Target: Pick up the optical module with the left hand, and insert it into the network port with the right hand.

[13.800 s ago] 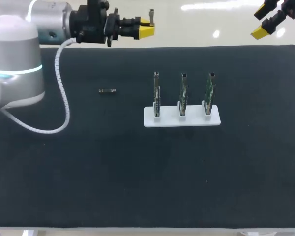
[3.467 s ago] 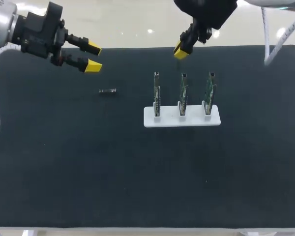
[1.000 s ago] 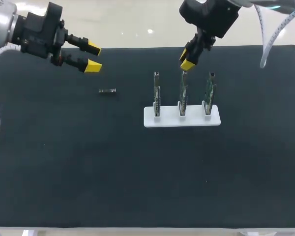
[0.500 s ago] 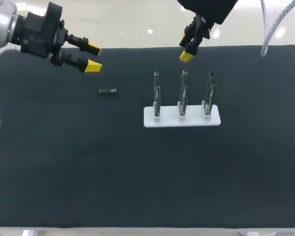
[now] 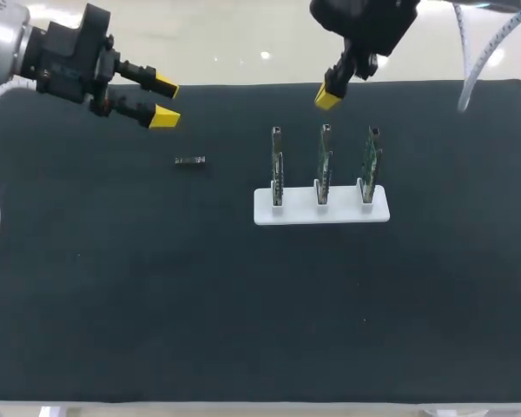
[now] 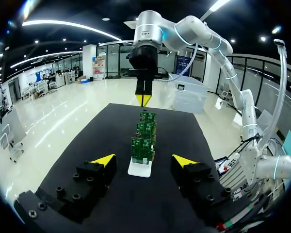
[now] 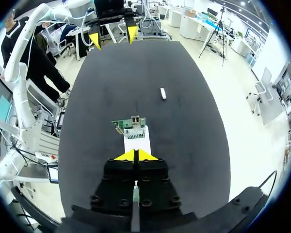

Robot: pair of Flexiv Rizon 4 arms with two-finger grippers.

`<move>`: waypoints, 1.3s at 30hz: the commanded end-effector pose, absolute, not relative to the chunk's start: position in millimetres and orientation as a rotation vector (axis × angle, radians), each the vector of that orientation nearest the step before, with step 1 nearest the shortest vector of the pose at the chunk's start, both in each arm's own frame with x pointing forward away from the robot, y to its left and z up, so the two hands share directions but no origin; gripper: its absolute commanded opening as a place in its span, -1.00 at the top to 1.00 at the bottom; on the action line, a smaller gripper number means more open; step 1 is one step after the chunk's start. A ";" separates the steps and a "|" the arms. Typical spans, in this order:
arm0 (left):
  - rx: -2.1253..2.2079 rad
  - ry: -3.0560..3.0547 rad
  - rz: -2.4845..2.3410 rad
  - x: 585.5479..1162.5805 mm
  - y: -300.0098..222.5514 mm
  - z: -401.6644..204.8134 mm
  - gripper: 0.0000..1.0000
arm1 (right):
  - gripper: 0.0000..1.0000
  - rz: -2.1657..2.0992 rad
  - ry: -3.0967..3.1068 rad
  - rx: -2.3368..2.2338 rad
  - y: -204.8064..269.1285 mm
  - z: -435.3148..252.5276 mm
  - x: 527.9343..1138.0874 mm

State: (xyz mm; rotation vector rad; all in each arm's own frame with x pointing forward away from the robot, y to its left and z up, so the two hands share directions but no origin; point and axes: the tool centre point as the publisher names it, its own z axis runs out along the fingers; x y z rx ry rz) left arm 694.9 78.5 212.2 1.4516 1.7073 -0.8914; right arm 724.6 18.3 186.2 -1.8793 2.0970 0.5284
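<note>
I saw the optical module (image 5: 189,161) lying flat on the black mat (image 5: 243,304), all by itself, at about 9 o'clock from the white stand (image 5: 321,213) and well apart from it. Three green boards (image 5: 324,165) stood upright in a row on that stand. My left gripper (image 5: 164,102) hung above the mat at about 11 o'clock from the module and did not touch it. Its two yellow tips were spread wide and nothing was between them. Through the left wrist camera the stand and its boards lined up straight ahead of those open fingers, one board behind the other. My right gripper (image 5: 327,97) hung in the air at about 12 o'clock from the middle board, near the far edge of the mat, and touched no board. Its yellow tips were pressed together and held nothing. Through the right wrist camera the closed tips pointed at the stand just ahead of them, and I could make out a small grey port (image 7: 135,120) on the board there. The module (image 7: 162,93) showed farther out on the mat, beyond the stand and a little to one side
</note>
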 end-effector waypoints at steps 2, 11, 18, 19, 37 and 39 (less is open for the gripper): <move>1.454 1.712 -0.891 695.8 77.8 212.4 -1.00 | 1.00 0.549 2.097 -1.887 19.6 179.1 728.6; 1.454 1.712 -0.891 695.8 77.8 212.4 -1.00 | 1.00 0.583 2.111 -1.882 16.6 168.0 728.6; 1.454 1.712 -0.891 695.8 77.8 212.4 -1.00 | 1.00 0.599 2.110 -1.881 17.0 160.3 728.3; 1.454 1.712 -0.891 695.8 77.8 212.4 -1.00 | 1.00 0.600 2.109 -1.881 17.0 159.9 728.4; 1.454 1.712 -0.891 695.8 77.8 212.4 -1.00 | 1.00 0.638 2.129 -1.876 16.2 145.5 727.3; 1.454 1.712 -0.891 695.8 77.8 212.4 -1.00 | 1.00 0.640 2.131 -1.874 16.1 145.0 726.9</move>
